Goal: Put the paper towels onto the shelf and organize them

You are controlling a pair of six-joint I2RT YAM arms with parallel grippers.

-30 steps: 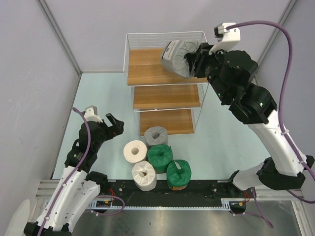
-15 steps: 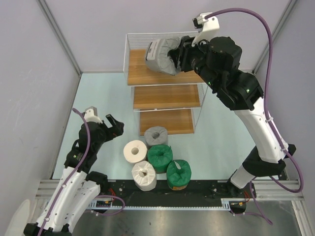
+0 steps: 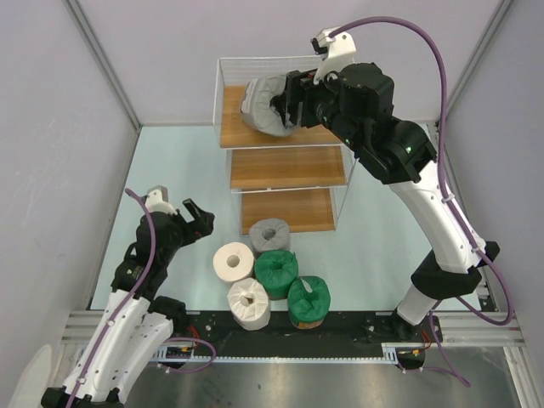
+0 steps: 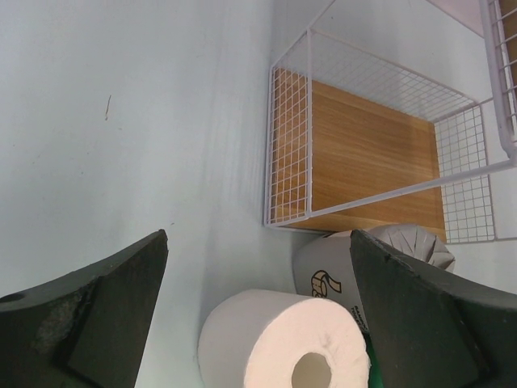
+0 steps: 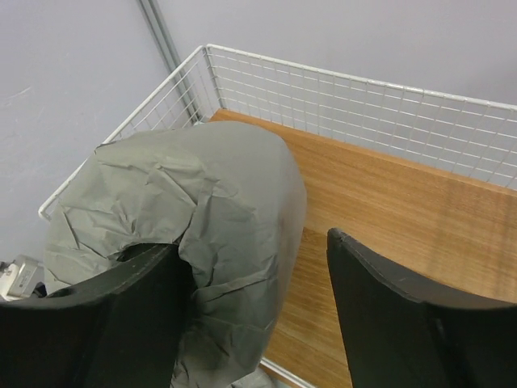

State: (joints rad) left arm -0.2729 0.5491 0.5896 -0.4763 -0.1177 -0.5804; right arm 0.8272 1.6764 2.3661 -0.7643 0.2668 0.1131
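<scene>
My right gripper point(image 3: 286, 105) is over the middle of the top board of the shelf point(image 3: 289, 167). A grey paper towel roll point(image 3: 259, 106) is at its jaws. In the right wrist view the left finger point(image 5: 105, 319) sits in the grey roll's point(image 5: 210, 194) hole, and the right finger point(image 5: 404, 315) stands apart from it with bare board point(image 5: 388, 210) between, so the gripper point(image 5: 258, 315) is open. My left gripper point(image 3: 197, 219) is open and empty, low over the floor, facing a white roll point(image 4: 275, 343) and a grey roll point(image 4: 331, 271).
Several rolls stand on the floor in front of the shelf: a grey one point(image 3: 270, 231), two white point(image 3: 233, 262) point(image 3: 248, 299) and two dark green point(image 3: 276, 270) point(image 3: 308, 299). The shelf's lowest board point(image 4: 363, 162) shows in the left wrist view. Walls close in on both sides.
My right arm has carried the grey roll leftwards over the top board, from its right end to its left part. The outer finger now stands apart from the roll. The left arm has not moved.
</scene>
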